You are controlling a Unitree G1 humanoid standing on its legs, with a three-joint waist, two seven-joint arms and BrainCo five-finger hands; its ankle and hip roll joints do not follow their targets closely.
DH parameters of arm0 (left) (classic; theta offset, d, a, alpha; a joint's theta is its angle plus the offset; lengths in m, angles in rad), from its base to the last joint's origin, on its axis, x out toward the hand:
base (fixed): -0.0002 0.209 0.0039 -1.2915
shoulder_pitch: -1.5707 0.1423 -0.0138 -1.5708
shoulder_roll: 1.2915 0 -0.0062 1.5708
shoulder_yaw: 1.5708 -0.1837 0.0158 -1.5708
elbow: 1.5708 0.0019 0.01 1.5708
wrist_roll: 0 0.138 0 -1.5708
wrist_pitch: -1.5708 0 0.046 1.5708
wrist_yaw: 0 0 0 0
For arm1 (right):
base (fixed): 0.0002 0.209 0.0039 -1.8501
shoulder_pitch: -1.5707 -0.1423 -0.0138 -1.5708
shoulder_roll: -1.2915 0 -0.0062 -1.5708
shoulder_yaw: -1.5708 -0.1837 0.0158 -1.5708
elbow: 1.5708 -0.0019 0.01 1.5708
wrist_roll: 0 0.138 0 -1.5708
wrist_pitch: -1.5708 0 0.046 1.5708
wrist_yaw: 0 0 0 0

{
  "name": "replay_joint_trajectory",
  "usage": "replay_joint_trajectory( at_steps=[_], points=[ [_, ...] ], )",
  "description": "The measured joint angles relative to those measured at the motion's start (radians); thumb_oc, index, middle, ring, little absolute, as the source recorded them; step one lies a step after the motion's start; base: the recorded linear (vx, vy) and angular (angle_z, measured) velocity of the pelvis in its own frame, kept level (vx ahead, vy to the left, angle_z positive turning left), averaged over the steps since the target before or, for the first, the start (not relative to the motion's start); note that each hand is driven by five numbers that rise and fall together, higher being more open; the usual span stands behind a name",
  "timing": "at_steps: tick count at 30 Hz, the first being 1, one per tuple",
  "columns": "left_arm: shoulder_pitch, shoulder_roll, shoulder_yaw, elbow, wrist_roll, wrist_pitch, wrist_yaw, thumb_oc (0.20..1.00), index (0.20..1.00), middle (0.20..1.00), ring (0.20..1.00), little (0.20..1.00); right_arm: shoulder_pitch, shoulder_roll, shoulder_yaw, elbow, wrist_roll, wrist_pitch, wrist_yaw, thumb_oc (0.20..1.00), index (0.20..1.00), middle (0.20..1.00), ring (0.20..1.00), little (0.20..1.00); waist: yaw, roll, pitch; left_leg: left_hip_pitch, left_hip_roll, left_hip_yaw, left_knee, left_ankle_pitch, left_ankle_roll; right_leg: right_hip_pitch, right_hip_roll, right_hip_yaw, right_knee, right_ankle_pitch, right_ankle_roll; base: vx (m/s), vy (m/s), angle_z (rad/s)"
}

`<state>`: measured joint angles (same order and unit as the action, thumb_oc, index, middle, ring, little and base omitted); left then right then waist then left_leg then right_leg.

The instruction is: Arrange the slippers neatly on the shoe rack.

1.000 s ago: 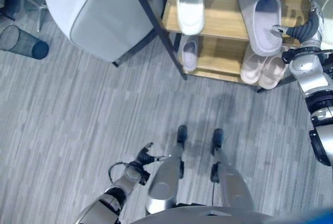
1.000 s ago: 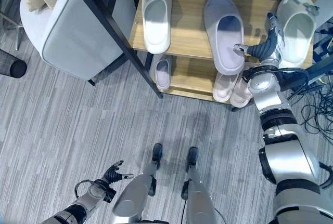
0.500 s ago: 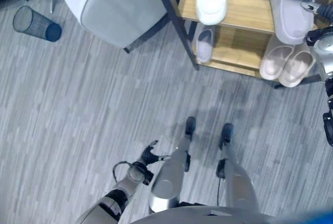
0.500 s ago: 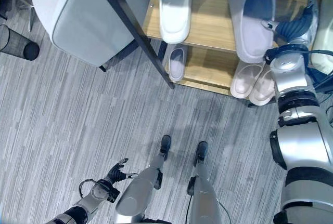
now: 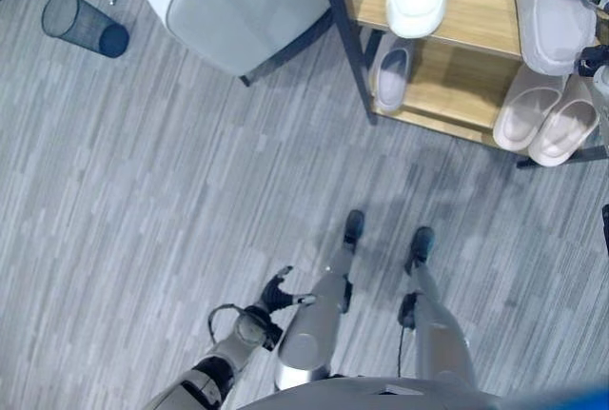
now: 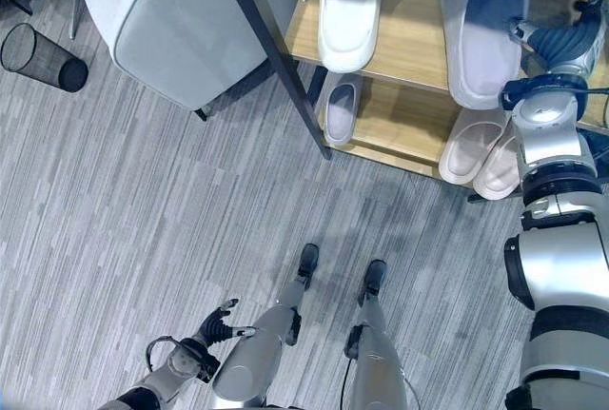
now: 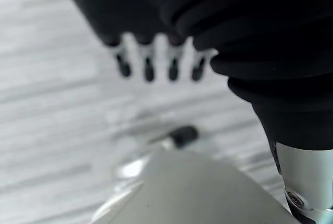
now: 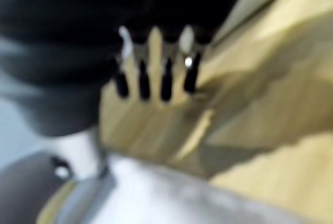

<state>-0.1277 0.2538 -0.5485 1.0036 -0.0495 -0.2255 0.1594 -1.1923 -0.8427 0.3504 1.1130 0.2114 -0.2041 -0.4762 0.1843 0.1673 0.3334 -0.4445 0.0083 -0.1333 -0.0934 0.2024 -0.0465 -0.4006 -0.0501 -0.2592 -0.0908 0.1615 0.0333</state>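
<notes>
Resting on the shoe rack (image 6: 409, 44) are six slippers (image 6: 349, 6); right robot hand (image 6: 561, 44) spread beside the grey slipper (image 6: 481, 25), left robot hand (image 6: 217, 326) relaxed.

Shoe rack (image 6: 419, 44): light wooden shelves in a dark metal frame, standing on the floor.
Upper shelf: two white slippers (image 6: 349, 6); one grey slipper (image 6: 483, 29), between them, its near end overhanging the shelf edge.
Lower shelf (image 6: 400, 123): one small grey slipper (image 6: 341, 110) near the frame post; a pale pink pair (image 6: 487, 146), side by side and touching, toes past the shelf edge.
Floor (image 6: 143, 229): grey striped planks. On it: the rack, a pale grey armchair (image 6: 176, 25) just beside the rack, a dark mesh bin (image 6: 43, 58) well apart.
</notes>
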Motion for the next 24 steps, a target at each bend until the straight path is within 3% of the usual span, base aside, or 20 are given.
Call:
replay_joint_trajectory(
  at_steps=[9, 15, 18, 24],
  points=[
    [-0.005, 0.000, -0.001, -0.004, -0.006, 0.001, 0.002, 1.000, 1.000, 1.000, 1.000, 1.000, 0.037, 0.000, -0.011, -0.040, -0.004, 0.001, -0.017, 0.200, 0.200, 0.200, 0.200, 0.200, 0.000, -0.010, -0.013, -0.023, -0.013, -0.015, 0.000, 0.009, -0.002, -0.015, -0.012, -0.006, 0.000, 0.008, 0.011, 0.00, 0.013, 0.05],
    [-0.016, 0.000, 0.001, -0.009, -0.006, 0.002, 0.022, 1.000, 1.000, 1.000, 1.000, 1.000, 0.177, 0.001, -0.157, -0.202, -0.064, 0.005, -0.117, 0.200, 0.200, 0.200, 0.200, 0.200, -0.005, -0.022, -0.008, -0.025, -0.022, -0.020, 0.000, 0.015, 0.006, -0.014, -0.020, -0.012, 0.000, 0.009, 0.013, 0.00, 0.015, 0.05],
    [-0.020, 0.001, 0.014, -0.008, -0.006, 0.005, 0.027, 1.000, 1.000, 1.000, 1.000, 1.000, 0.300, 0.017, -0.302, -0.314, -0.081, 0.007, -0.185, 0.200, 0.200, 0.200, 0.200, 0.200, -0.010, -0.041, 0.004, -0.024, -0.027, -0.026, 0.000, 0.017, 0.007, -0.010, -0.022, -0.016, 0.000, 0.009, 0.014, -0.01, 0.017, 0.05],
    [-0.029, 0.007, 0.056, 0.002, -0.004, 0.018, 0.043, 1.000, 1.000, 1.000, 1.000, 1.000, 0.394, 0.096, -0.395, -0.406, -0.100, 0.008, -0.243, 0.200, 0.200, 0.200, 0.200, 0.200, -0.035, -0.087, 0.032, -0.006, -0.026, -0.015, 0.000, 0.018, 0.010, 0.003, -0.023, -0.006, 0.000, 0.011, 0.017, -0.01, 0.015, -0.04]
  ],
)
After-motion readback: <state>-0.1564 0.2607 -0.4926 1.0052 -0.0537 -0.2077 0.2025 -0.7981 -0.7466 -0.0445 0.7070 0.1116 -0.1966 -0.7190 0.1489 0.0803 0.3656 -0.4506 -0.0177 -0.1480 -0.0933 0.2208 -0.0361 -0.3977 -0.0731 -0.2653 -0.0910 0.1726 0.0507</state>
